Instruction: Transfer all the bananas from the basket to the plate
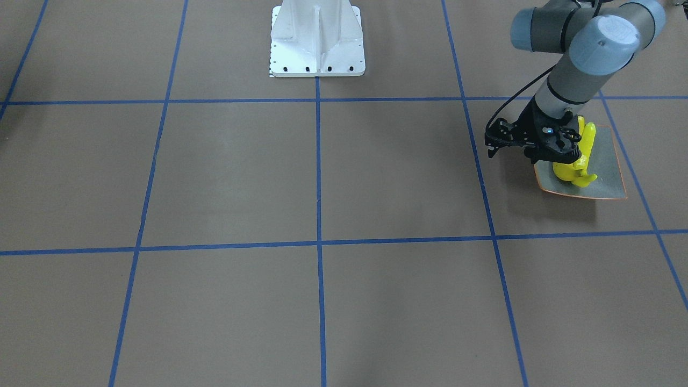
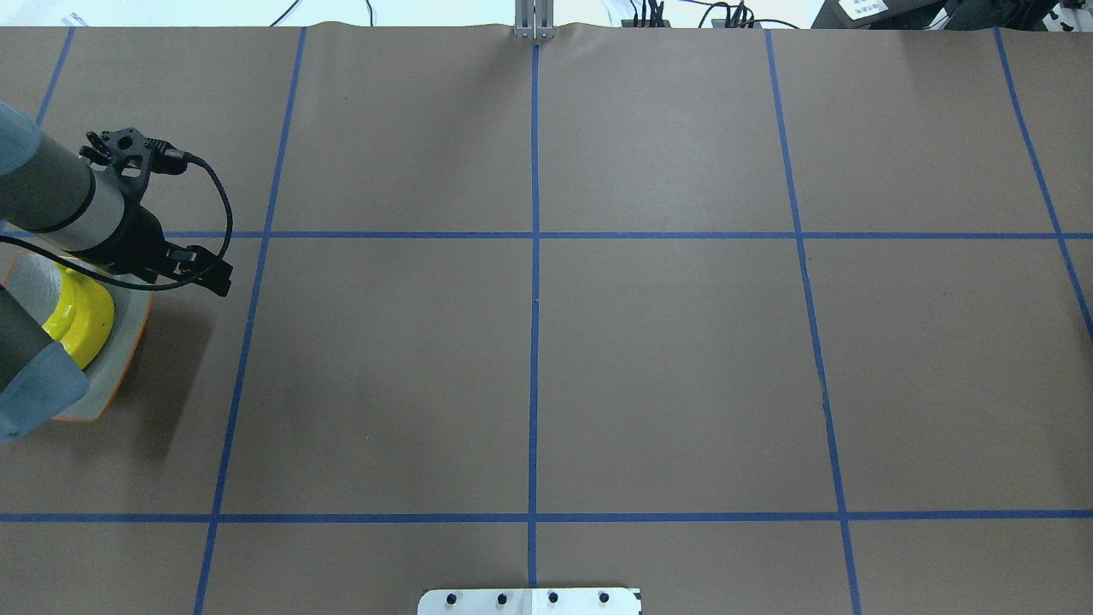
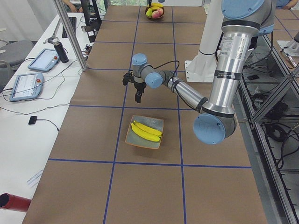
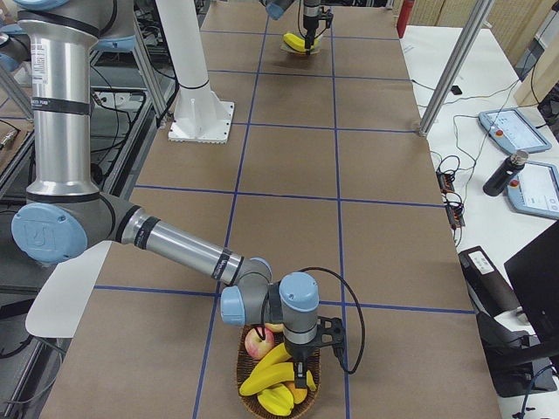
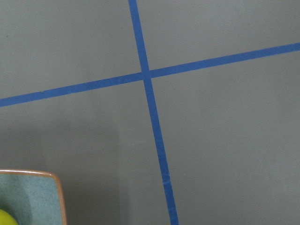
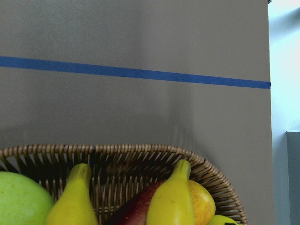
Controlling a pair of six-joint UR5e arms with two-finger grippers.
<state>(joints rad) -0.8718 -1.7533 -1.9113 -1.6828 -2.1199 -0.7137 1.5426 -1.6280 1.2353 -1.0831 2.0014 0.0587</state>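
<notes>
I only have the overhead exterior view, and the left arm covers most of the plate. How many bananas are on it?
Observer: Two bananas lie side by side on the plate; the exterior left view shows both whole.
Operator: The basket isn't in my view. Is there anything in it?
Observer: Yes. The basket holds at least two remaining bananas among other fruit.
Operator: And the right arm?
Observer: The right gripper hangs directly over the basket. I cannot tell whether it is open.

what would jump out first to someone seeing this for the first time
Two bright yellow bananas lie on the grey-green plate at the robot's left end of the table, the left gripper hanging close by. At the right end, a wicker basket holds more bananas and other fruit.
</notes>
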